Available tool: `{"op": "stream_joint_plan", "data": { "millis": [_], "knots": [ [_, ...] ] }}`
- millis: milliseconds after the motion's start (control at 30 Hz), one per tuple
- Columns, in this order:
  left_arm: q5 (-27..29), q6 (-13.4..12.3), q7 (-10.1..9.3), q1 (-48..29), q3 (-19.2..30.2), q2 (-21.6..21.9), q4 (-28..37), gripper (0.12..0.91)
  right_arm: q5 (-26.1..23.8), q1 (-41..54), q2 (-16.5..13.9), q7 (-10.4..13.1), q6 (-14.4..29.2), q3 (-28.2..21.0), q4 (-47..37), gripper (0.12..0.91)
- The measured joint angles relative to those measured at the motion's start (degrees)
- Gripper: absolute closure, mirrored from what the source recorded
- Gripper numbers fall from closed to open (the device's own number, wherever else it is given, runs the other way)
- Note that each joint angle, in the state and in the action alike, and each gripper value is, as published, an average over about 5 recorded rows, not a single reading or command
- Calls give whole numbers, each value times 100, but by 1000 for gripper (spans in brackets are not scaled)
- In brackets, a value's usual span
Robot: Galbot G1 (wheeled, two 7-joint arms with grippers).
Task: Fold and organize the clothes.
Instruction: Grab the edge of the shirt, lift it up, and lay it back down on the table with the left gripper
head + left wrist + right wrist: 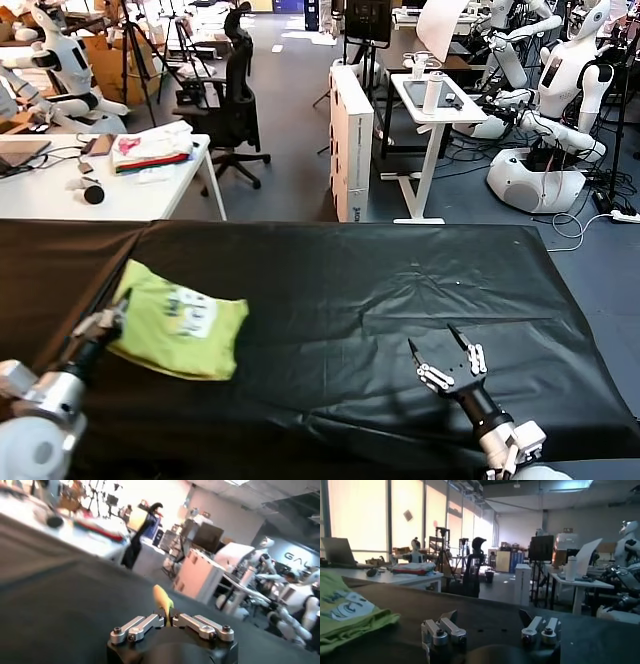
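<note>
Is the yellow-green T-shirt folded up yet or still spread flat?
Folded: the T-shirt lies as a compact bundle on the black table, white print up, with the shut left gripper pinching its edge.

A lime yellow-green T-shirt (180, 330) lies folded into a compact, roughly rectangular bundle on the left side of the black-covered table, its small white printed graphic facing up. Its left edge is pinched and slightly lifted.
</note>
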Motion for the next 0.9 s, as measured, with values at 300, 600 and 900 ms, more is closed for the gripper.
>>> {"op": "stream_joint_plan", "data": {
  "millis": [300,600,900],
  "knots": [
    [355,247,-438,-132,772,-490,-657,836,-170,-142,132,10,-7,56,28,118],
    [1687,-21,-354,-566,3318,-1885,289,836,-292,-357,229,36,-238,141,178,118],
    [2364,-57,-221,-695,4255,-2429,990,654,662,-146,-28,-7,-1266,-91,346,118]
  ]
}}
